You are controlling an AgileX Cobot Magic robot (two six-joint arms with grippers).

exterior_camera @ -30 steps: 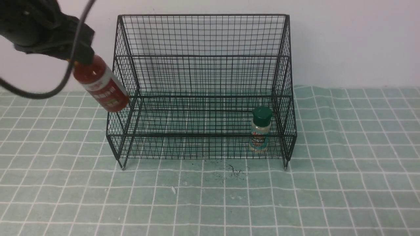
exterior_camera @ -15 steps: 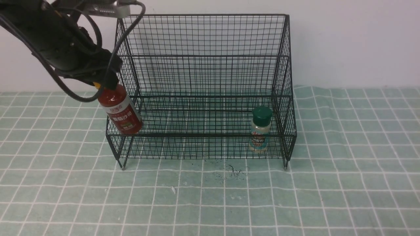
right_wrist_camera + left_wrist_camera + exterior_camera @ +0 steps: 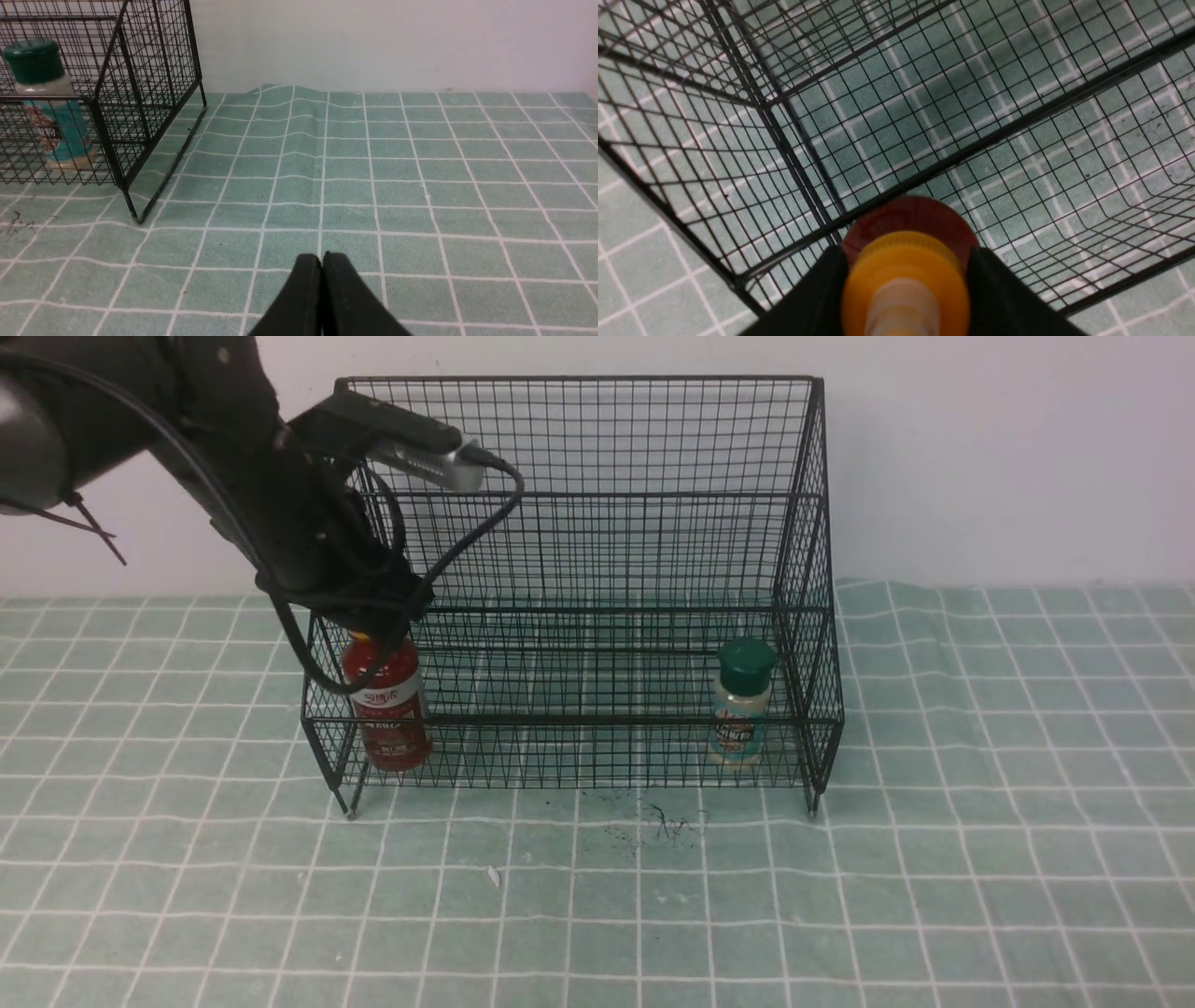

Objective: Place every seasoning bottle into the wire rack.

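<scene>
- Sauce bottle (image 3: 386, 709) is sitting upright in the lowest front tier of the wire rack (image 3: 579, 439), at my left end, and I am holding it by the yellow-orange cap (image 3: 906, 280).
- My left gripper (image 3: 359, 621) is clamping that bottle from above, jaws on either side of the cap; whether its base is resting on the mesh I cannot tell.
- Shaker jar (image 3: 740, 702) with the green cap is standing upright in the same tier, at the far right end, well apart from the red one.
- My right gripper (image 3: 322, 273) is hanging over bare cloth off to the rack's right side, jaws pressed together, holding nothing.
- Judging progress: both bottles are inside, so only my letting go and pulling clear is remaining.
- Green checked tablecloth (image 3: 840, 896) is covering the table, slightly rippled near the plain white wall (image 3: 1008, 448), with dark specks just before the rack.
</scene>
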